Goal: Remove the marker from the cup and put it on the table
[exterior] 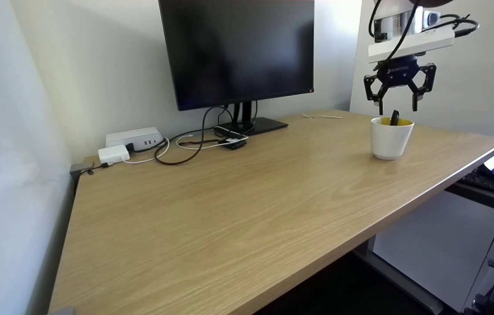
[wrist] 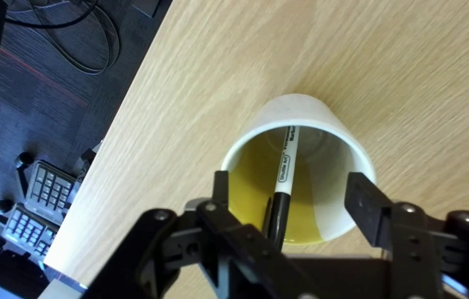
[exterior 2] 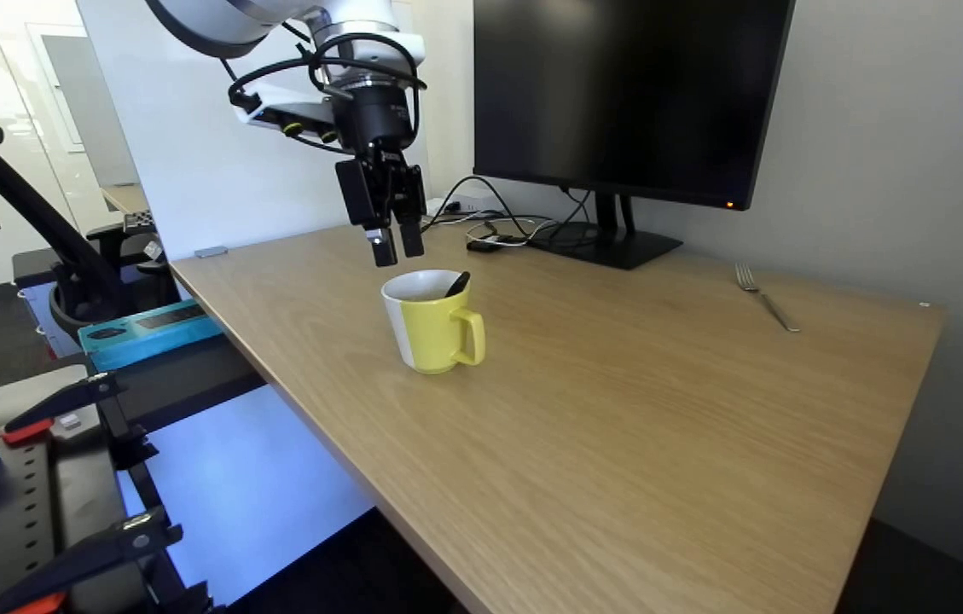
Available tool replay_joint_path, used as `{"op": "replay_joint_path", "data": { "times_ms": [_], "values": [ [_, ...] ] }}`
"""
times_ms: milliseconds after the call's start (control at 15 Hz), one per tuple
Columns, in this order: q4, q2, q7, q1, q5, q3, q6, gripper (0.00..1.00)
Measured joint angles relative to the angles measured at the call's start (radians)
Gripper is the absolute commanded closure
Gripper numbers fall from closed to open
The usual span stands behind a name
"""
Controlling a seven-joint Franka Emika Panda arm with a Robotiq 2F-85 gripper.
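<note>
The cup (exterior: 389,141) stands upright on the wood-grain table (exterior: 229,210). It is white on one side; its yellow side and handle show in an exterior view (exterior 2: 437,333). The marker (wrist: 286,166) leans inside the cup, its white body low and its black cap sticking out over the rim. The cap also shows in both exterior views (exterior: 395,117) (exterior 2: 458,284). My gripper (exterior: 397,106) is open and empty, pointing down just above the cup. In the wrist view my gripper (wrist: 287,185) has its fingers apart on either side of the marker; the left finger partly hides the cap's end.
A monitor (exterior: 242,52) stands at the back of the table, with cables (exterior: 185,148) and white boxes (exterior: 135,139) beside it. A fork (exterior 2: 767,298) lies near the back edge. The table's front edge (exterior 2: 310,426) runs close to the cup.
</note>
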Motion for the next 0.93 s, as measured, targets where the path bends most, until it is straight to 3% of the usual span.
{"op": "replay_joint_path", "data": {
  "times_ms": [467, 933],
  "values": [
    [0.034, 0.008, 0.010, -0.006, -0.051, -0.053, 0.001, 0.34],
    [0.080, 0.071, 0.011, 0.011, -0.052, -0.053, 0.002, 0.40]
  ]
}}
